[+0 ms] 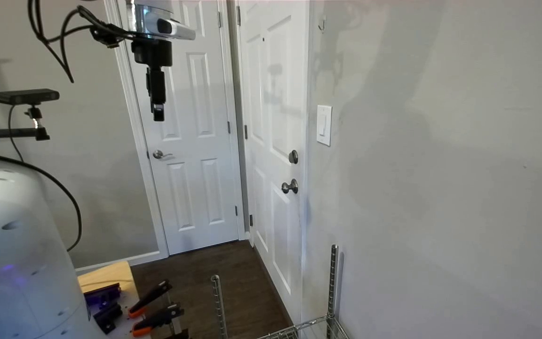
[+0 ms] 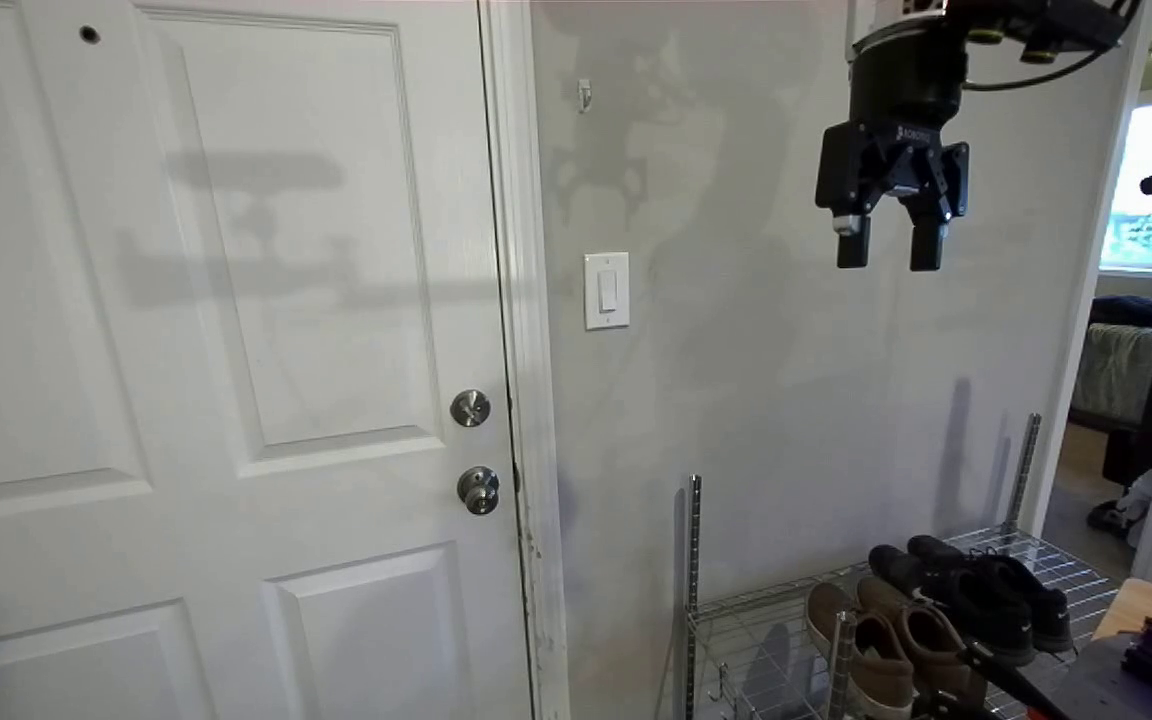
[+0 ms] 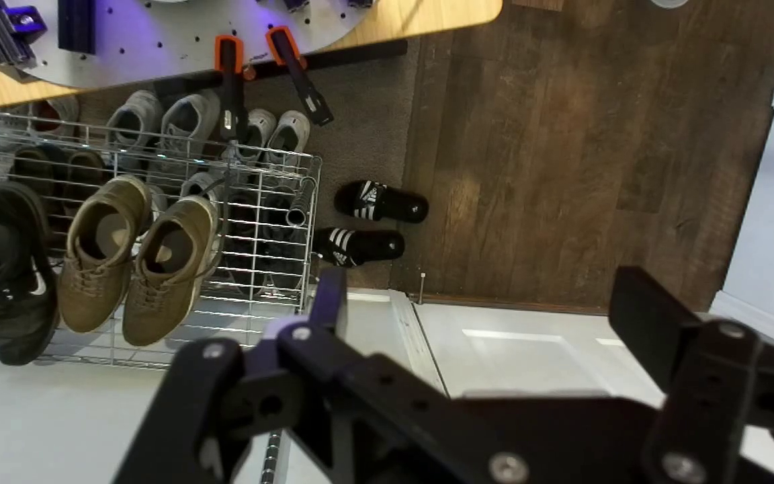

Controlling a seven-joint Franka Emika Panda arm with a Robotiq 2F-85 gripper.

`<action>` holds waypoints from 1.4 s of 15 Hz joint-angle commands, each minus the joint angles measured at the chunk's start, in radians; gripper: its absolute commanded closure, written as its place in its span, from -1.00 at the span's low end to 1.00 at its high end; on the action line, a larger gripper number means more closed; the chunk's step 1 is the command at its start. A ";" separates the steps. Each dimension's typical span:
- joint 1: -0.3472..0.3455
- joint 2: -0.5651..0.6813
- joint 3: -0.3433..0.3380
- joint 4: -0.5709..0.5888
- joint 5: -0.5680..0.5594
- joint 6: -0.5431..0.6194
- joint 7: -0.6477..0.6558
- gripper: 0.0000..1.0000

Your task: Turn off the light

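Observation:
The light switch is a white upright wall plate with a rocker, on the grey wall beside the white door; it shows in both exterior views (image 1: pixel 324 125) (image 2: pixel 607 291). It is not visible in the wrist view. No lamp shows. My gripper (image 2: pixel 889 252) points down, its two black fingers apart with nothing between them. In that exterior view it appears up and to the right of the switch, apart from it. It also shows side-on at the upper left of an exterior view (image 1: pixel 158 112). In the wrist view the open fingers (image 3: pixel 488 302) are over the floor and door.
The white door (image 2: pixel 336 240) has a round knob (image 2: pixel 478 490) and a deadbolt (image 2: pixel 470 408) near the switch. A small hook (image 2: pixel 584 95) is above the switch. A wire rack (image 3: pixel 252 269) with upright posts (image 2: pixel 694 540) holds shoes below. Clamps (image 3: pixel 230 87) stick out from the table edge (image 3: pixel 441 20).

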 commanded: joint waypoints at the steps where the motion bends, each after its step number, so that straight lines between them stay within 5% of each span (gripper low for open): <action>1: -0.023 -0.002 0.014 0.003 0.009 -0.006 -0.012 -1.00; 12: -0.056 -0.012 0.013 -0.016 -0.009 0.064 -0.010 -1.00; 21: -0.112 0.050 0.062 -0.160 -0.091 0.527 0.018 -1.00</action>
